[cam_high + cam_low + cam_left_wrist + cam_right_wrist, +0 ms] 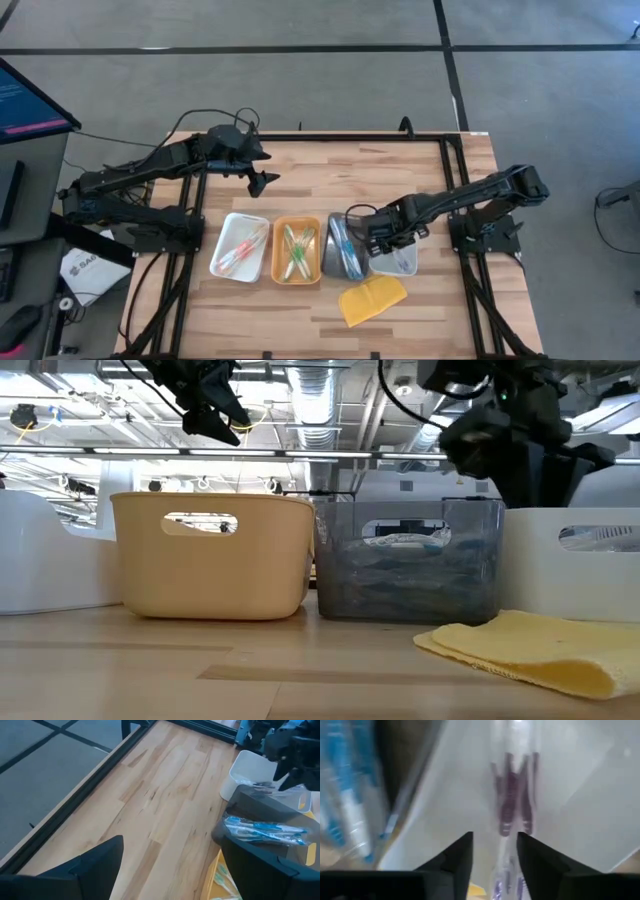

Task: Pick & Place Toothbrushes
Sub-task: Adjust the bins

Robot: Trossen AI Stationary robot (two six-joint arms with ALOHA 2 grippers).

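Your right gripper (495, 852) is down inside the far-right white tray (400, 264), fingers a narrow gap apart with a purple toothbrush (512, 800) lying right ahead, not gripped. The tray walls sit close on both sides, the grey tray (343, 250) at 9 o'clock with blue toothbrushes (265, 830) in it. Further out, the orange tray (296, 250) holds green ones, the left white tray (240, 247) holds pink and orange ones. A yellow pad (372, 299) lies at 6 o'clock. Your left gripper (262, 182) hangs spread wide above bare wood at 10 o'clock, lots of room there.
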